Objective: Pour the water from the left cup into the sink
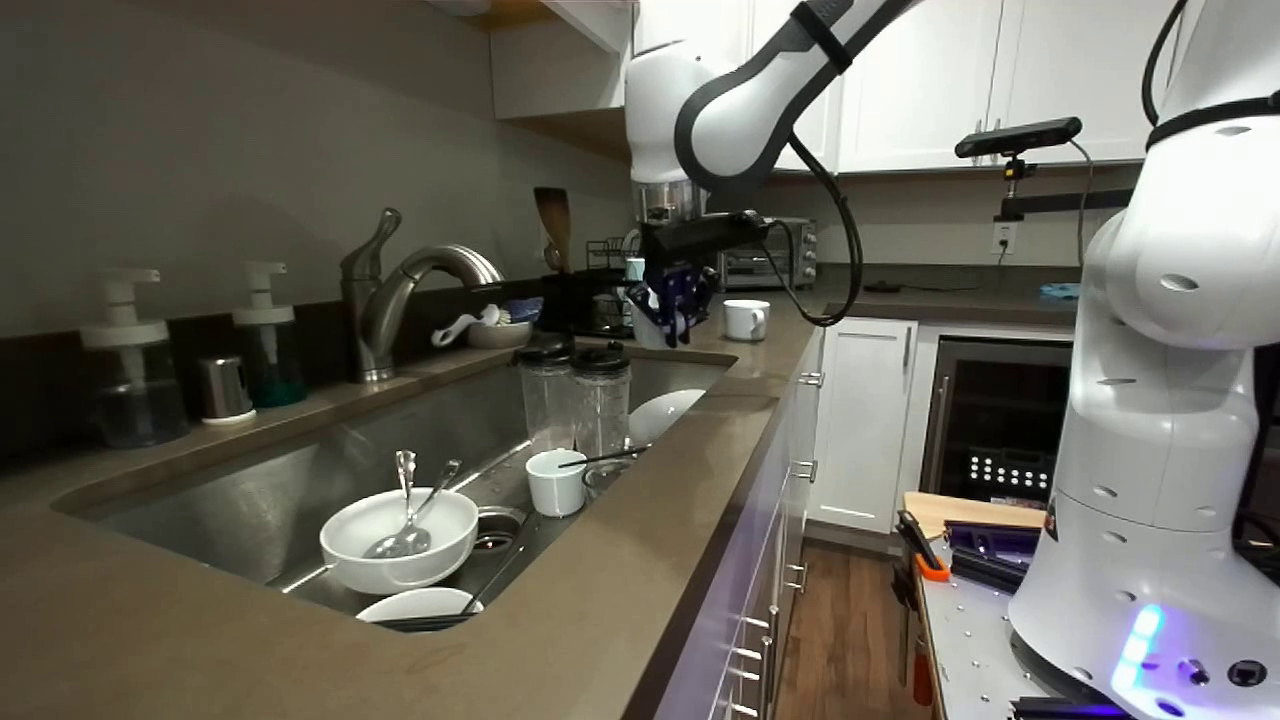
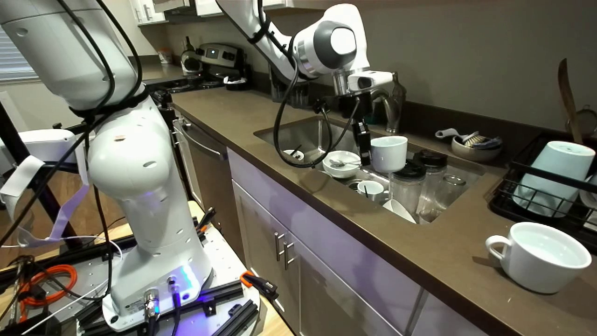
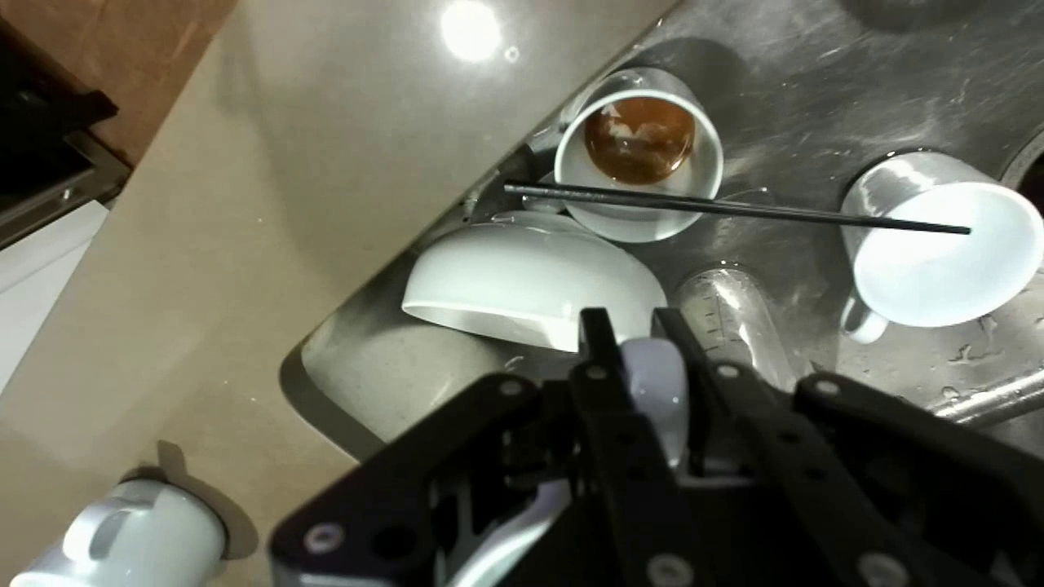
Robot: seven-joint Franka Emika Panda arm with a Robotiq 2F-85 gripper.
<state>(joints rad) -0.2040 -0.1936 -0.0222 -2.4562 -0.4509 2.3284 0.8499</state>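
Observation:
My gripper point(image 3: 632, 322) is shut on the handle of a white cup point(image 3: 657, 387), which sits between the two black fingers. In an exterior view the held white cup point(image 2: 389, 155) hangs beside the gripper point(image 2: 364, 156), over the sink point(image 2: 303, 134), and looks about upright. In an exterior view the cup point(image 1: 648, 328) is partly hidden behind the gripper point(image 1: 682, 325). Whether it holds water cannot be seen. A second white cup point(image 2: 543, 261) stands upright on the counter with clear liquid inside. It also shows in the wrist view point(image 3: 151, 534).
The sink holds a bowl with spoons point(image 1: 400, 545), tall clear jars with black lids point(image 1: 600, 405), a tilted white bowl point(image 3: 530, 277), a cup with brown liquid point(image 3: 640, 204) and a black chopstick point(image 3: 750, 209). A faucet point(image 1: 385, 310) and a dish rack point(image 2: 550, 212) stand on the counter.

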